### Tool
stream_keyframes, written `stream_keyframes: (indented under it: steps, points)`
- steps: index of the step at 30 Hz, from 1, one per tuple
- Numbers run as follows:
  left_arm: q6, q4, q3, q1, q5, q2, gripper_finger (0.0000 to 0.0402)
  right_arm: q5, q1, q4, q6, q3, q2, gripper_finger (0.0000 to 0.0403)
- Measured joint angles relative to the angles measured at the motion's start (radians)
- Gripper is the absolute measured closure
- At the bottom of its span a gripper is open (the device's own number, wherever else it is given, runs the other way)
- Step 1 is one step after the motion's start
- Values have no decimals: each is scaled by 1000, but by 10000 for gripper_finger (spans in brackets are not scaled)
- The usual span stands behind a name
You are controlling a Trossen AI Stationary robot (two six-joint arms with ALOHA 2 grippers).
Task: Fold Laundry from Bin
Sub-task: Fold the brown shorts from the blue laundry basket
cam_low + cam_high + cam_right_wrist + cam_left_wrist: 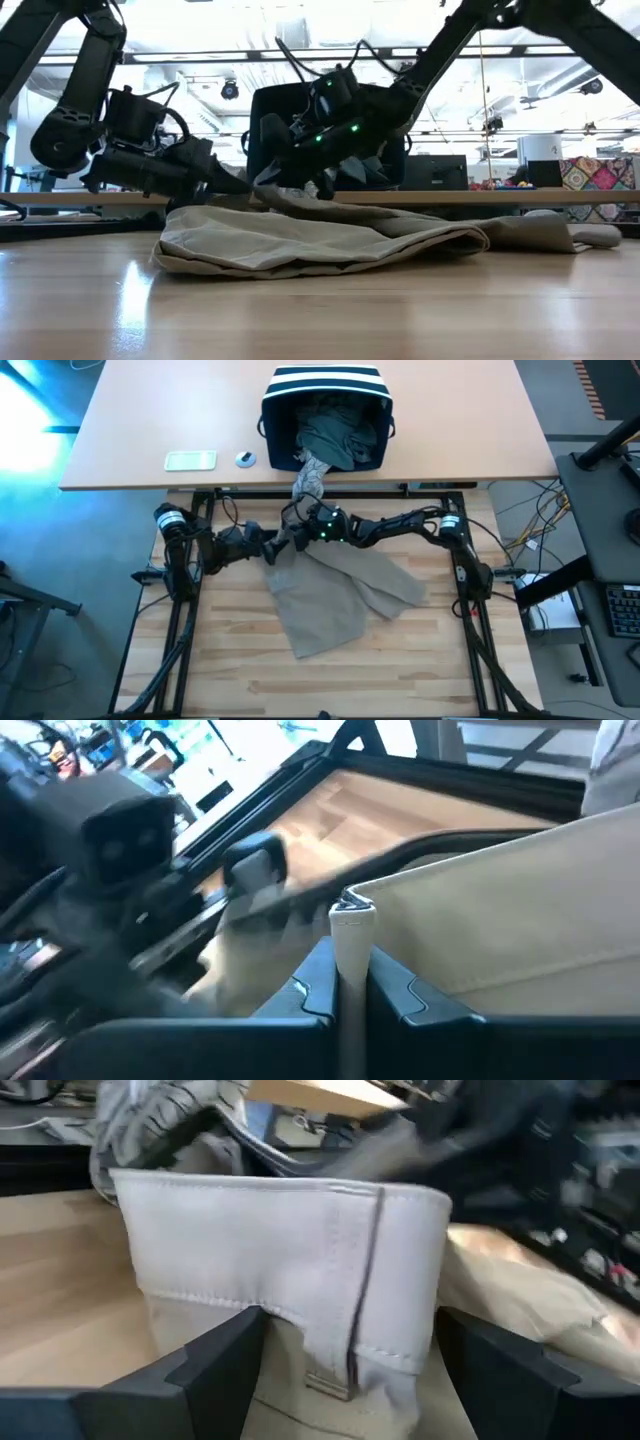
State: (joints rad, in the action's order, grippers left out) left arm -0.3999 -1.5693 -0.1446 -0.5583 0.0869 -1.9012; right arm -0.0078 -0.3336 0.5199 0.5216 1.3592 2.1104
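No readable text, label, brand, number or sign appears in any view.

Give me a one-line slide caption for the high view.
Both tools meet at the tan garment spread below the striped bin; right tool pinches its waistband, left tool open.

Pale wooden worktable (pixel 400 660), tan desk (pixel 140 420) behind, grey floor (pixel 60 620), bright ceiling lights (pixel 230 20)
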Motion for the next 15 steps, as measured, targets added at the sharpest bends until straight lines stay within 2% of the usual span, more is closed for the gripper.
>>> stream_keyframes:
  steps: [3, 10, 15]
  points:
    - [16, 19, 40, -30, -19, 4, 123, 3, 7, 11, -9, 31, 21, 390]
    - [55, 3, 139, -61, -234, 5, 123, 11, 8, 9, -14, 30, 28, 390]
    - [4, 6, 130, -62, -252, 6, 123, 11, 8, 12, -22, 34, 23, 390]
